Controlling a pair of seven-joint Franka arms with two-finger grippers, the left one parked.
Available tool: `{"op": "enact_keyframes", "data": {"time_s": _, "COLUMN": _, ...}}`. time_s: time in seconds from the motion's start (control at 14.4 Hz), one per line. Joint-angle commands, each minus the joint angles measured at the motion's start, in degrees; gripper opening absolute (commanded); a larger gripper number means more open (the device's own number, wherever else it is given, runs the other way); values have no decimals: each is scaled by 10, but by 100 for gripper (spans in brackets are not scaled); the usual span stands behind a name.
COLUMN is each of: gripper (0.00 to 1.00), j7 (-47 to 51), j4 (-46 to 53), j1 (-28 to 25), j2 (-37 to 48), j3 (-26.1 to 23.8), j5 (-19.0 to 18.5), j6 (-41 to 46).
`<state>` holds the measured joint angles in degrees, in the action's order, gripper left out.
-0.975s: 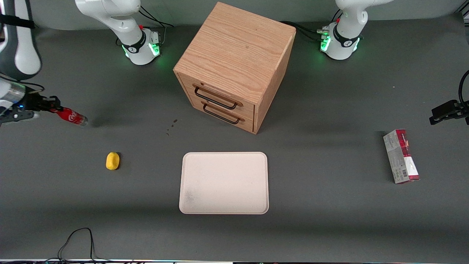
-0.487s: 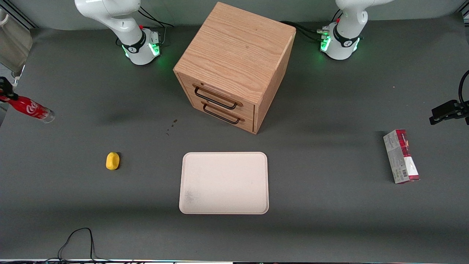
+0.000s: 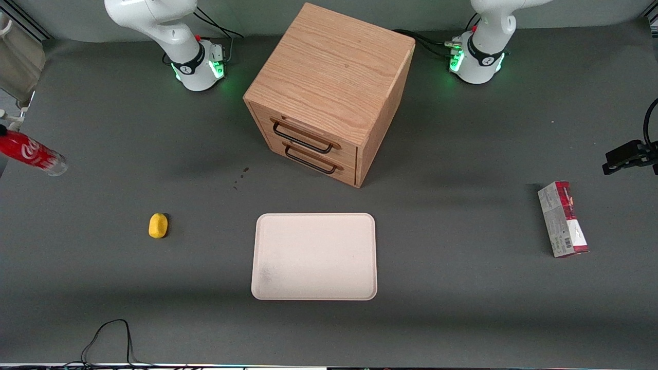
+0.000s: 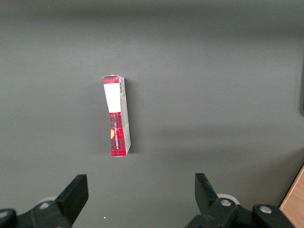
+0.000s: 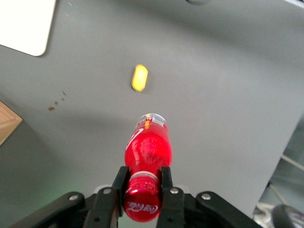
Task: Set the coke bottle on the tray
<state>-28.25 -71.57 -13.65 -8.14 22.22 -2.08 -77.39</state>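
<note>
My gripper [image 5: 141, 179] is shut on the red cap of the coke bottle [image 5: 147, 149]. The bottle is red with white script and a clear base. In the front view the bottle [image 3: 32, 152] hangs tilted in the air at the working arm's end of the table; the gripper itself is out of that view. The pale pinkish-cream tray [image 3: 314, 256] lies flat nearer the front camera than the wooden cabinet, far from the bottle. A corner of the tray [image 5: 23, 23] shows in the right wrist view.
A wooden drawer cabinet [image 3: 329, 92] stands mid-table. A yellow lump [image 3: 158, 225] lies between the bottle and the tray; it also shows in the right wrist view [image 5: 139, 77]. A red-and-grey carton [image 3: 563, 218] lies toward the parked arm's end. A black cable [image 3: 110, 339] lies at the front edge.
The gripper has carried the bottle sideways away from the tray, toward the working arm's end of the table, and has left the front view. The bottle stays gripped.
</note>
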Motion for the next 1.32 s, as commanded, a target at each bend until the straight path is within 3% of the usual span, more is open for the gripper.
{"op": "enact_keyframes", "data": {"time_s": 0.0, "gripper": 0, "j7": 18, "j4": 146, "j1": -4, "j2": -107, "j3": -49, "j5": 15, "j6": 33}}
{"op": "enact_keyframes", "data": {"time_s": 0.28, "gripper": 0, "j7": 163, "j4": 224, "j1": -3, "j2": -206, "j3": -169, "j5": 15, "j6": 24}}
{"op": "enact_keyframes", "data": {"time_s": 0.56, "gripper": 0, "j7": 280, "j4": 245, "j1": -18, "j2": -243, "j3": -244, "j5": 13, "j6": -4}}
{"op": "enact_keyframes", "data": {"time_s": 0.91, "gripper": 0, "j7": 326, "j4": 245, "j1": -78, "j2": -258, "j3": -257, "j5": 13, "j6": -26}}
{"op": "enact_keyframes", "data": {"time_s": 1.25, "gripper": 0, "j7": 325, "j4": 245, "j1": -82, "j2": -299, "j3": -257, "j5": 14, "j6": -97}}
